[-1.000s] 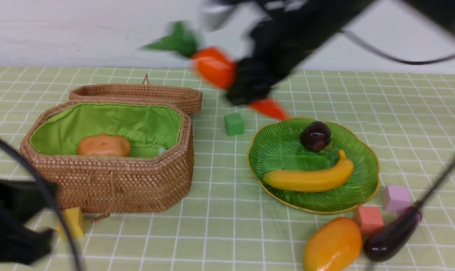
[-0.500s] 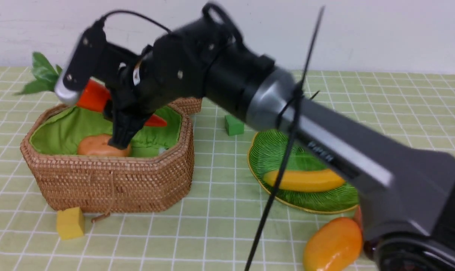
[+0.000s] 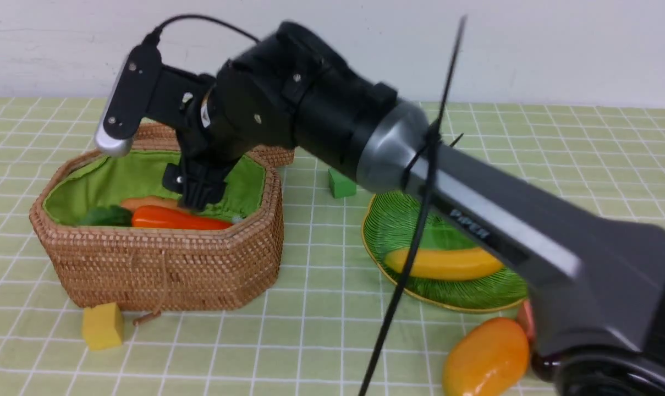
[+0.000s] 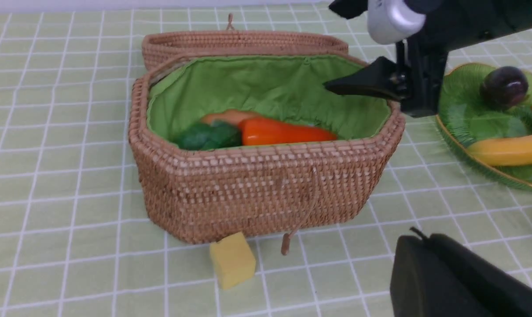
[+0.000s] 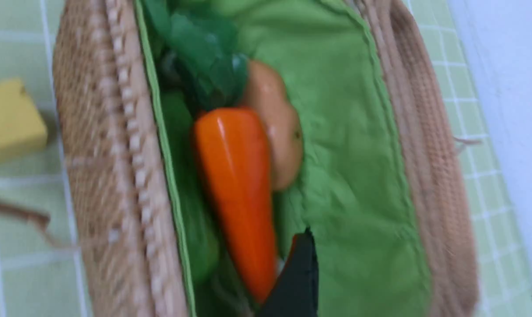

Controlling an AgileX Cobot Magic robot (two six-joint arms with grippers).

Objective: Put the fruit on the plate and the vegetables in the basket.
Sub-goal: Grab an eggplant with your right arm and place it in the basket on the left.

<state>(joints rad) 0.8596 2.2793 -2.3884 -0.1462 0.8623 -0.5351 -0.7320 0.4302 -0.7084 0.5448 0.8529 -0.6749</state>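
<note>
The robot's thick black-and-grey right arm [image 3: 475, 220] reaches across the table, and the right gripper [image 3: 199, 198] hangs over the open wicker basket [image 3: 167, 264]. Its jaws stand apart and hold nothing. Directly beneath the gripper, inside the green lining, an orange carrot [image 3: 178, 218] lies free on its side. Its leafy top points away from the arm's base, and it touches a tan potato [image 5: 274, 127] alongside. The basket's lid [image 3: 271, 154] rests beyond the gripper, against the basket's far wall.

Back along the arm toward its base, the green ribbed plate [image 3: 390, 231] carries a yellow banana [image 3: 448, 263] and a round dark fruit [image 4: 503, 86]. An orange-yellow mango [image 3: 486, 357] lies on the cloth just outside the plate, close to the arm's base and well apart from the gripper.

We judge the carrot step finished. The next move calls for lifting the gripper clear of the basket rim, swinging back toward the plate side, and closing on the mango or a vegetable left out. The arm hides that corner, so we cannot tell what else waits there.

The left gripper [image 4: 424, 264] shows only as a dark shape, shut, with nothing seen in it.

A green cube [image 3: 341, 183] sits under the arm, and a yellow cube [image 3: 102, 325] sits at the basket's near foot.

Pale lettering [image 3: 470, 224] on the arm's grey section reads "PiPER".
</note>
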